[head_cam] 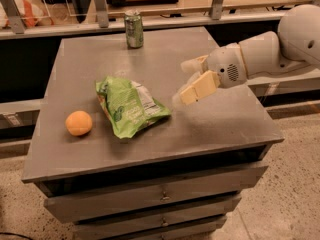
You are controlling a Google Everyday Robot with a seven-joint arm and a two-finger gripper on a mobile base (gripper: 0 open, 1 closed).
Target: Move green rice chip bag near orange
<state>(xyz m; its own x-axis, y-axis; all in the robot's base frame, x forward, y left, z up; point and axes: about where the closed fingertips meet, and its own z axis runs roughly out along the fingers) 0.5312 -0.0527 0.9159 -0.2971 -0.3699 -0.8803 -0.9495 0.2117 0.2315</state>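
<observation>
Fruit comes first: the orange (79,123) sits farthest left of the fingers (200,86), near the front-left edge of the table (235,119), and the green rice chip bag (131,105) lies flat between the two, close beside the orange without touching it. Its long axis runs diagonally, from a far-left corner to a near-right corner that points toward the fingers across a clear gap. The gripper (184,82) hovers right of the bag, spread wide and holding nothing, so any nudge would mean reaching leftward.
</observation>
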